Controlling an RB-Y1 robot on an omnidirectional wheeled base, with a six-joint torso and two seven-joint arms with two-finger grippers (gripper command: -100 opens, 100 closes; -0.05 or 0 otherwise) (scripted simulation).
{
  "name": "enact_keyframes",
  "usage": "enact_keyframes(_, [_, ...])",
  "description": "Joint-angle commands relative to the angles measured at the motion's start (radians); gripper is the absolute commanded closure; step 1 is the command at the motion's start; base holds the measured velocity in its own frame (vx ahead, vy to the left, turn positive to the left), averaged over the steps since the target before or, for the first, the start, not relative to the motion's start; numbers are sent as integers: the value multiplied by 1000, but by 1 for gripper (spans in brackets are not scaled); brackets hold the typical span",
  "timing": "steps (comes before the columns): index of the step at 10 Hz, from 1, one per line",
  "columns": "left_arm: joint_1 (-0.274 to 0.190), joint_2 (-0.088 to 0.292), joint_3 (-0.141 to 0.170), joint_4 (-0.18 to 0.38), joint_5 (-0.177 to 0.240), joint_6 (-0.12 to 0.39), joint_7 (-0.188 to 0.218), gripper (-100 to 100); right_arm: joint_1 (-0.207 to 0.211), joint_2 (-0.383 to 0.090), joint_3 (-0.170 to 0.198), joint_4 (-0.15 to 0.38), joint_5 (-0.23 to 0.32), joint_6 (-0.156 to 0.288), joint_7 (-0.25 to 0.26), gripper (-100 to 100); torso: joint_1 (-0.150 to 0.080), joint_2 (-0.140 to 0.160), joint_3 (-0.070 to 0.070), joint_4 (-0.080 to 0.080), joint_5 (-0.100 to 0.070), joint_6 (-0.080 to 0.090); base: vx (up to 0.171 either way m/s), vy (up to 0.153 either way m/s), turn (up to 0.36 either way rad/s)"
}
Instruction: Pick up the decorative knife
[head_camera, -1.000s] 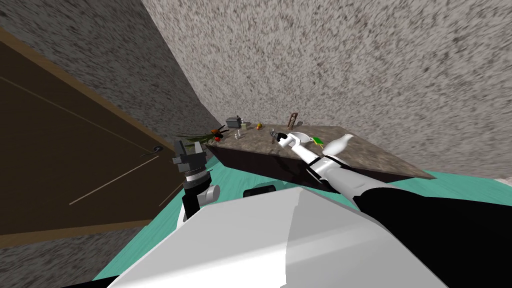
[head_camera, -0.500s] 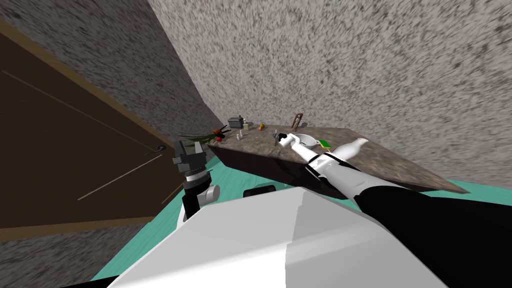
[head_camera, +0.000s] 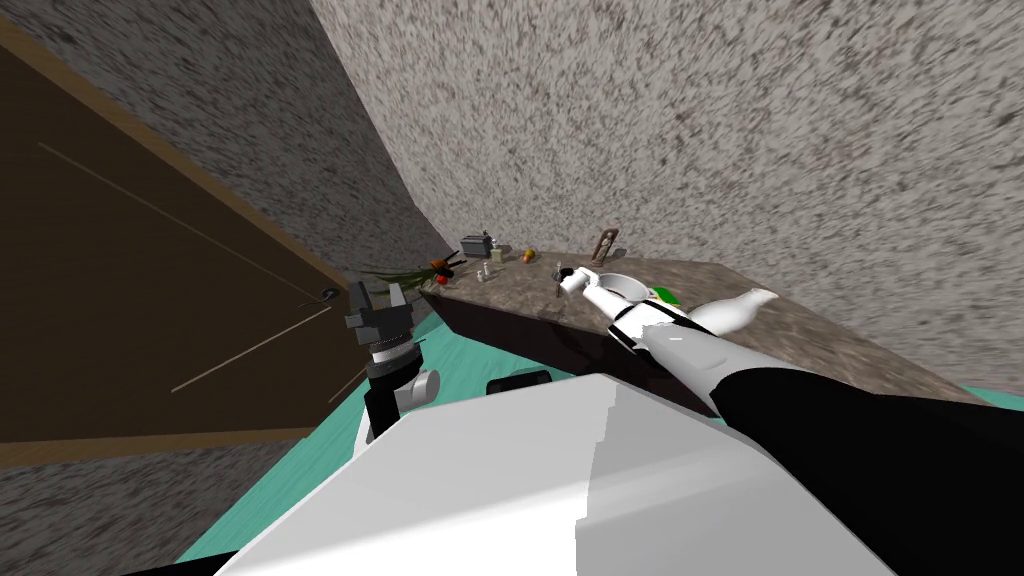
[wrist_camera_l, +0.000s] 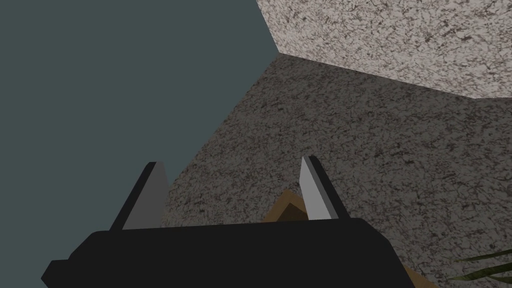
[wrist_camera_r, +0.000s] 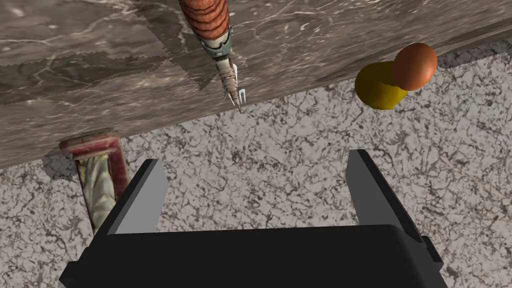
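Knife (wrist_camera_r: 220, 47) lies flat on the marbled worktop (wrist_camera_r: 100, 75), just beyond the fingertips of the right gripper (wrist_camera_r: 256, 157) and untouched. That gripper's 2 fingers stand wide with nothing between them, probably so they can straddle the ribbed red-brown handle. A yellow and orange fruit (wrist_camera_r: 392, 75) sits off to one side. The left gripper (wrist_camera_l: 231, 162), also spread, hangs well apart from the worktop, seemingly out of the way.
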Motion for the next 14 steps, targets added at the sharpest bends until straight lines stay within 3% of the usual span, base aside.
enact_keyframes(1, [0,0,0,0,0,0,0,0,1,-4,7,33,1,38,22,-100,0,0,0,0,0,0,102,-2,74])
enact_keyframes(4, [0,0,0,0,0,0,0,0,-22,6,25,127,0,94,73,-100,0,-2,-1,0,0,0,123,-2,91])
enact_keyframes(7, [0,0,0,0,0,0,0,0,-29,11,31,159,0,113,91,-100,1,3,2,1,0,0,56,1,30])
enact_keyframes(8, [0,0,0,0,0,0,0,0,-24,10,30,148,3,107,82,-100,1,3,2,1,0,0,23,1,9])
enact_keyframes(9, [0,0,0,0,0,0,0,0,-25,11,30,151,3,108,84,0,1,5,3,1,0,0,0,0,0])
enact_keyframes(10, [0,0,0,0,0,0,0,0,-7,18,25,168,23,77,71,-100,1,6,4,1,0,0,62,-16,31])
enact_keyframes(11, [0,0,0,0,0,0,0,0,-12,14,27,154,15,97,77,-100,0,4,2,1,0,0,39,-11,9])
enact_keyframes(12, [0,0,0,0,0,0,0,0,-11,15,27,155,17,93,74,100,0,5,3,1,0,0,0,0,0])
enact_keyframes(14, [0,0,0,0,0,0,0,0,-11,14,27,155,16,93,76,100,2,6,3,1,0,-1,1,-6,-6])
